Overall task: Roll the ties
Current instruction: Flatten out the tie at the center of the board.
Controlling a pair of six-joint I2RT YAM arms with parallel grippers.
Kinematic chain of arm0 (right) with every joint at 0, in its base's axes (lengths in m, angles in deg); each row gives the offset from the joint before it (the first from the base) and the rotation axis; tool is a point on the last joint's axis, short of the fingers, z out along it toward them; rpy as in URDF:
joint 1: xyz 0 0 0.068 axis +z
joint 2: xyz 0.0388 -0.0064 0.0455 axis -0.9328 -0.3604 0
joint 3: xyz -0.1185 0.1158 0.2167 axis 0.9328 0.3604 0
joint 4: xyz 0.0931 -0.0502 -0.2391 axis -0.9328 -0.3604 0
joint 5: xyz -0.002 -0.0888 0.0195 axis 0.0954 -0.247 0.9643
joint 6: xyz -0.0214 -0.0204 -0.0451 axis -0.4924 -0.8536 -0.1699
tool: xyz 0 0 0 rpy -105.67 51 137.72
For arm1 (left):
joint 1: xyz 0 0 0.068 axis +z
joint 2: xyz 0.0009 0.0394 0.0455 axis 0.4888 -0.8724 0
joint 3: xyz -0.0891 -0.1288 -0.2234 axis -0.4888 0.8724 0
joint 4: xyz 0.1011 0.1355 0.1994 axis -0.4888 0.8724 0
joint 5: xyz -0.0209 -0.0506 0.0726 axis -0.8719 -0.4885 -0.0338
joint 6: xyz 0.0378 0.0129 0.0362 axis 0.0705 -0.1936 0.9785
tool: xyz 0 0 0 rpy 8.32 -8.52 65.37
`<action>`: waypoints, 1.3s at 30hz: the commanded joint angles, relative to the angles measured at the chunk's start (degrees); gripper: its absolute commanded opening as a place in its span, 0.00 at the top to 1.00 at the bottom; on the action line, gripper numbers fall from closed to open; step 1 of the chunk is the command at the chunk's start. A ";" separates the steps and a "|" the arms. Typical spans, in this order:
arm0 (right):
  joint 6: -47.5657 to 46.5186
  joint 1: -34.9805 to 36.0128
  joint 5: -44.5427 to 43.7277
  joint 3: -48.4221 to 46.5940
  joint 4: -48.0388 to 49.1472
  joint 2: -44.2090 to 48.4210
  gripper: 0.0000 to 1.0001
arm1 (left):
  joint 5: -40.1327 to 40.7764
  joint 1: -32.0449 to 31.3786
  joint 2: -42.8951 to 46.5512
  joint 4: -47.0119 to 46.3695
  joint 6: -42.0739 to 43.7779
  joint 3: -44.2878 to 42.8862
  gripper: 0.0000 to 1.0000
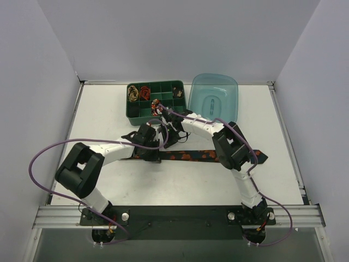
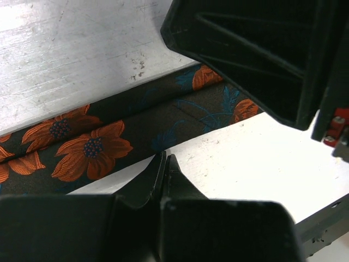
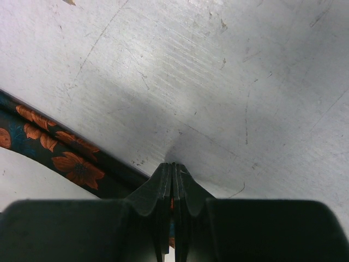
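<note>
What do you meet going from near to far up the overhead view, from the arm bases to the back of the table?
Metal rail → flowered tie lying flat → green compartment box. The clear blue tub sits level with the box, so it is left out of the order.

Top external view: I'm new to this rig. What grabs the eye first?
A long black tie with orange flowers lies across the table, the left gripper and right gripper shut near its left end. At the far edge sit a green compartment tray holding coils and a blue tub.
</note>
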 commanded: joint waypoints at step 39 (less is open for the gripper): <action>-3.55 7.18 -2.75 13.69 0.41 10.29 1.00 | -7.17 37.67 38.32 -2.40 -13.11 20.74 1.00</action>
